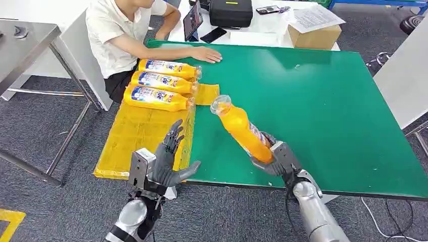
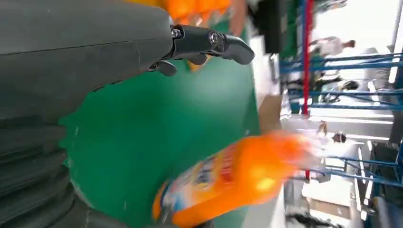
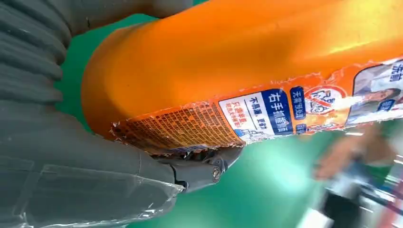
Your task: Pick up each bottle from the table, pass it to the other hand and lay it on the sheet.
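Observation:
My right hand [image 1: 278,157] grips the base of an orange bottle [image 1: 242,128], which tilts up and to the left over the green table [image 1: 323,101] with its clear cap end highest. In the right wrist view the bottle [image 3: 247,71] lies across the hand [image 3: 95,166], label showing. To its left my left hand [image 1: 169,156] is open, fingers spread, above the yellow sheet [image 1: 141,131] near the table's front edge. The left wrist view has that hand [image 2: 95,52] with the blurred bottle [image 2: 228,180] beside it. Three orange bottles [image 1: 159,83] lie side by side on the sheet's far end.
A person in a white shirt [image 1: 118,30] sits at the far left corner with one hand [image 1: 206,53] flat on the table. Behind stand a cardboard box [image 1: 314,30], a black bag [image 1: 231,12] and phones. A metal table [image 1: 25,35] is at the left.

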Tool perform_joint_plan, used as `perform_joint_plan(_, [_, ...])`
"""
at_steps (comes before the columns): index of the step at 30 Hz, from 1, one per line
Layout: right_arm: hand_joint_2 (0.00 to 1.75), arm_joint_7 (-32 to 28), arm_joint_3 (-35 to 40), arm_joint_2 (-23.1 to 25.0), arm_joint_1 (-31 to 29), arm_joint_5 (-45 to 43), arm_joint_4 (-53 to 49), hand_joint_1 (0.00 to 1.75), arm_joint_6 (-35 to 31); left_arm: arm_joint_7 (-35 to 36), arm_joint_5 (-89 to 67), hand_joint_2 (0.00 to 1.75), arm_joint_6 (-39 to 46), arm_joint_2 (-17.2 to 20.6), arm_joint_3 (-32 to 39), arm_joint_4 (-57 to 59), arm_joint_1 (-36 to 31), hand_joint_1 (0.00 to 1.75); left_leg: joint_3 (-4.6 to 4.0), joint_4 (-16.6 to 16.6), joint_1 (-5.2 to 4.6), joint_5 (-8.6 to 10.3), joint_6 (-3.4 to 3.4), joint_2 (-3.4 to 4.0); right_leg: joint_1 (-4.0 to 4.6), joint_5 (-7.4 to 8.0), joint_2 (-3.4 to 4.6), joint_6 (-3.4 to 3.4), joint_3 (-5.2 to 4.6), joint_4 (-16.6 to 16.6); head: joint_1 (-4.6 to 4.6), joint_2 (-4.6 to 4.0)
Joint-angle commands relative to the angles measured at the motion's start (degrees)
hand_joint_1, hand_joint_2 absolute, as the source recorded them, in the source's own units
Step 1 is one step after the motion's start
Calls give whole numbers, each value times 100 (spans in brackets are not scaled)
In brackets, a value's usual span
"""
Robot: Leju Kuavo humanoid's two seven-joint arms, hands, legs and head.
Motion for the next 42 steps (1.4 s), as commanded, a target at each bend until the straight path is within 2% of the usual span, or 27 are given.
perform_joint_plan(1, [175,166,658,540,721,-888,-1992,175,-471,35,689,175,-172,139,-526,110,89,0,17,-2,4,-15,-13,7,3,-13,13,-13,10,1,-2,0])
perform_joint_plan(6, [175,50,720,528,691,-975,-1804,175,-457,65,710,175,-172,197,-555,100,66,0,-4,-4,1,-8,-8,-9,1,-9,2,-9,-6,-3,-4,0])
perform_joint_plan(11, [175,18,1412,679,497,-714,-1338,175,-189,109,456,175,-386,214,-744,349,-112,0,2,-5,3,-11,-11,5,3,-7,18,-14,-4,-3,-2,0])
perform_joint_plan(18, [175,136,2247,834,151,-297,-629,175,-263,80,378,175,-374,84,-722,465,-339,0,-5,-5,4,-6,-8,2,4,-4,13,-10,-8,-3,-4,0])
perform_joint_plan(42, [175,102,2828,949,365,-57,-227,175,-498,-7,947,175,-27,-129,-321,237,-356,0,-5,-2,7,-7,-9,-18,6,-10,-7,-10,-4,-6,-2,0])
